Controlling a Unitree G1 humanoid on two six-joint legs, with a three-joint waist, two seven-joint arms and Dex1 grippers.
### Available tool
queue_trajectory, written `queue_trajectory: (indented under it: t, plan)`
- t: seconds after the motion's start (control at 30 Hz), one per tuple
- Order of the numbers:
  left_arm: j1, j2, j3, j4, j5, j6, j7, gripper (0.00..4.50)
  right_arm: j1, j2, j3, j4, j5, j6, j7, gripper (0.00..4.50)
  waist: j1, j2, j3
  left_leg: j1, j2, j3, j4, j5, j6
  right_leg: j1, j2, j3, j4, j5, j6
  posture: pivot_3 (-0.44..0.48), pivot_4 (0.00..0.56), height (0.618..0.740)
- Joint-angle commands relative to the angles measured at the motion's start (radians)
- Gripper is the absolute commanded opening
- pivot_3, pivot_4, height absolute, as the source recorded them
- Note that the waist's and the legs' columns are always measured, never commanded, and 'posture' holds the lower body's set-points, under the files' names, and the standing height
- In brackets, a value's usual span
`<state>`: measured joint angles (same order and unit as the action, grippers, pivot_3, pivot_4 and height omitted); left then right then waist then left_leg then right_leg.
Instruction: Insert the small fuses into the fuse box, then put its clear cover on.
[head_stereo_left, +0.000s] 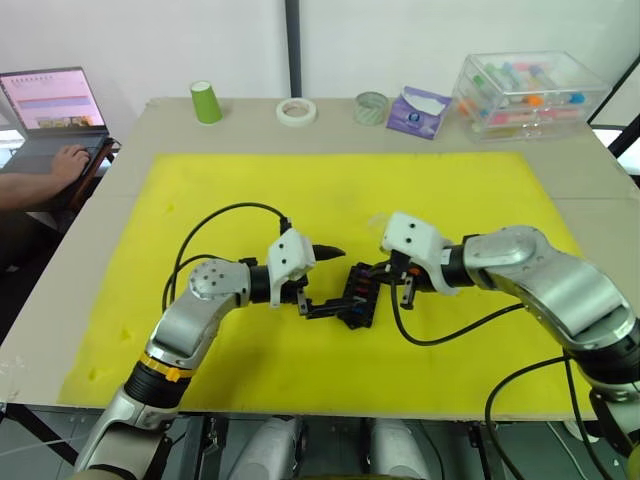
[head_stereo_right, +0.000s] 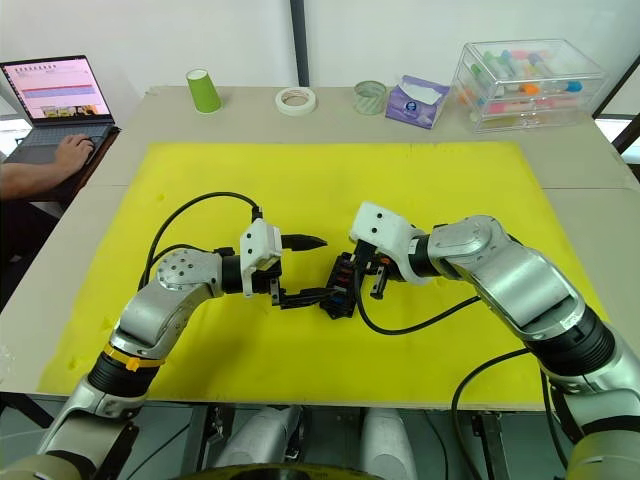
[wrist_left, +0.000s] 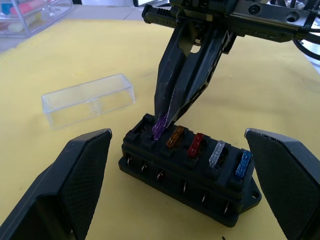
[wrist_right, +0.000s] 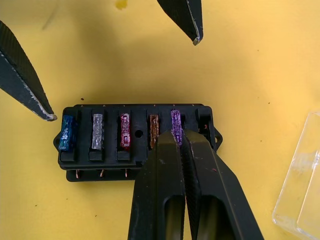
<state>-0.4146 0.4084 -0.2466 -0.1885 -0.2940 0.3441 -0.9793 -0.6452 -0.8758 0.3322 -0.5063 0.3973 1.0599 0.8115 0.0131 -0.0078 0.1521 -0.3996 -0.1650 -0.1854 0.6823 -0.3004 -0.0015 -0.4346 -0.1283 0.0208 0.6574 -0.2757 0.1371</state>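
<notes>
Right wrist view shows the right gripper pinched on the purple fuse in the fuse box, beside 4 seated fuses. The left gripper spreads wide around the box near the yellow mat's middle. The clear cover lies nearby.

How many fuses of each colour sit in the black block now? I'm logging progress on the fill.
Fuses in the fuse box:
purple fuse, under the right pincer: 1
amber fuse: 1
red fuse: 1
grey fuse: 1
blue fuse: 1
Total: 5; one end slot shows empty.
</notes>
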Motion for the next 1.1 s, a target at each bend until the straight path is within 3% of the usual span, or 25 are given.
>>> queue_trajectory:
  t: [0.03,0.3,1.1]
  plan:
    - [-0.019,-0.004,0.001,-0.01,-0.005,-0.014,0.001,4.48,-0.006,0.012,-0.022,-0.013,-0.001,-0.008,0.001,0.0,0.0,0.0,0.0,0.0,0.0,0.0,0.0,0.0,0.0,0.0,0.0,0.0,0.0,0.0,0.0,0.0,0.15,0.74]
    - [-0.018,0.0,0.004,-0.004,-0.006,-0.021,-0.003,4.48,-0.025,0.023,-0.086,-0.043,0.07,0.061,0.019,0.0,0.0,0.0,0.0,0.0,0.0,0.0,0.0,0.0,0.0,0.0,0.0,0.0,0.0,0.0,0.0,0.0,0.15,0.74]
    - [-0.021,-0.029,-0.012,0.045,0.012,-0.042,0.01,4.48,0.004,0.024,-0.054,-0.008,0.02,0.016,0.004,0.0,0.0,0.0,0.0,0.0,0.0,0.0,0.0,0.0,0.0,0.0,0.0,0.0,0.0,0.0,0.0,0.0,0.15,0.74]
